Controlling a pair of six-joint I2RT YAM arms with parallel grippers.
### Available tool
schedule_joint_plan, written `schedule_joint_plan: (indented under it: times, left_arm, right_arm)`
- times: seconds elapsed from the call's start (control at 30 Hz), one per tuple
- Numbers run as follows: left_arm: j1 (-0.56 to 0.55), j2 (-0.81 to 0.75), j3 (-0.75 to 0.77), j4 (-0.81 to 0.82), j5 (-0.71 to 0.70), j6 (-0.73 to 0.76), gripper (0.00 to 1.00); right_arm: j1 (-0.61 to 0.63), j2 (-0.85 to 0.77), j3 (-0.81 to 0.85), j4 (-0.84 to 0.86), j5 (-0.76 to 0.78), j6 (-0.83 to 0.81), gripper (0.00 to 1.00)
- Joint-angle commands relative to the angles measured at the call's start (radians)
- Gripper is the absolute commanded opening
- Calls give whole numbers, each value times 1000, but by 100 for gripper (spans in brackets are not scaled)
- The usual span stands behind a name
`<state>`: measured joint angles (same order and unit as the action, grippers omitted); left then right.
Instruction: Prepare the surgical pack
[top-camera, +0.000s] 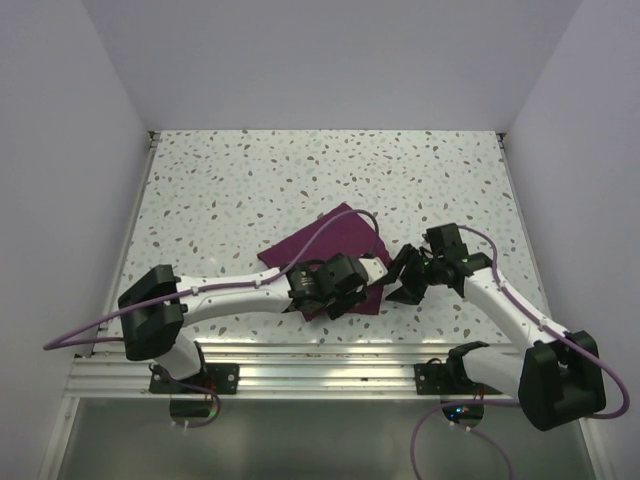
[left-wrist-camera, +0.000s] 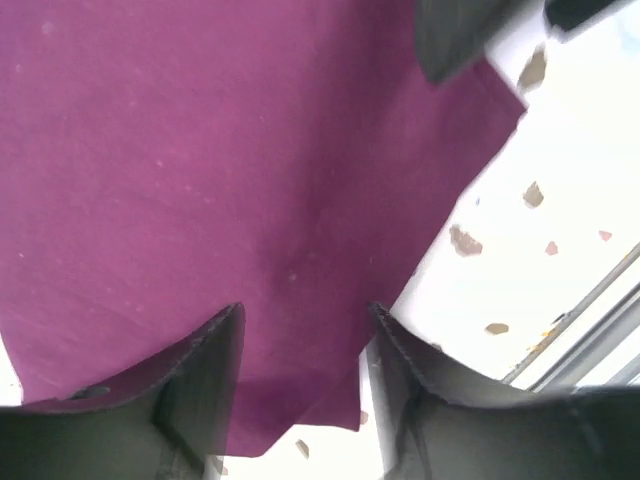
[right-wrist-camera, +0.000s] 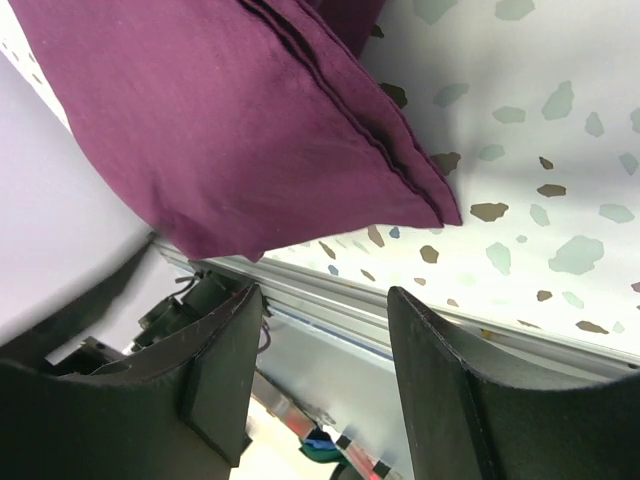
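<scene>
- Left hand (left-wrist-camera: 305, 330) sits low over the maroon cloth bundle (top-camera: 335, 235) with its fingers apart. Nothing is pinched between them, and the cloth lies flat beneath.
- Right hand (right-wrist-camera: 325, 300) is just beside the bundle's right-hand edge, fingers spread too, holding nothing.
- Bundle's folded up on the speckled worktop (top-camera: 250, 180), towards the front and middle, with stacked fold edges showing at the corner nearest the right hand. No tray, instruments or gauze in sight from where I stand, so I can't say whether they're wrapped inside.
- Watch this: both hands are crowded at the same side of the cloth, very close together. A careless move from either could knock them into each other.
- Other worry: a finger snagging the top layer could peel the fold open, or drag the whole bundle towards the front rail (top-camera: 300, 365).
</scene>
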<state>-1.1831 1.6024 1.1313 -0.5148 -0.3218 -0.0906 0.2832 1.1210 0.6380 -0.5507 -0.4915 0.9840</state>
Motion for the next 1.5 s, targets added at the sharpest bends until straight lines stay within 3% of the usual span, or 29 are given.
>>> schedule_joint_plan:
  times: [0.0, 0.03, 0.57, 0.83, 1.03, 1.07, 1.13, 1.33, 1.4, 1.43, 1.47]
  left_arm:
    - [-21, -39, -50, 65, -9, -4, 88]
    - [-26, -33, -62, 88, -23, -3, 100]
    - [-61, 39, -194, 254, -310, 6, 100]
    - [-70, 34, -208, 274, -322, 20, 95]
    - [-70, 30, -177, 259, -316, 31, 73]
    - [-70, 30, -174, 256, -315, 31, 63]
    - [-70, 34, -166, 252, -313, 35, 62]
    - [-70, 28, -142, 233, -298, 35, 47]
    - [-70, 30, -119, 211, -289, 32, 36]
    - [-70, 28, -108, 203, -272, 31, 23]
    - [-70, 28, -87, 188, -258, 29, 17]
  right_arm:
    - [4, -20, -9, 11, -24, 13, 57]
    - [4, -18, -9, 11, -22, 13, 57]
    - [4, -38, 3, -41, -19, -7, 57]
    - [4, -47, 9, -66, -16, -16, 57]
    - [4, -40, 8, -54, -21, -16, 57]
    - [2, -38, 9, -51, -22, -16, 57]
    - [4, -35, 11, -49, -24, -18, 57]
    - [5, -32, 12, -46, -25, -21, 57]
    - [4, -29, 11, -38, -27, -19, 57]
    - [5, -24, 11, -35, -27, -18, 57]
    - [4, -26, 9, -25, -28, -13, 57]
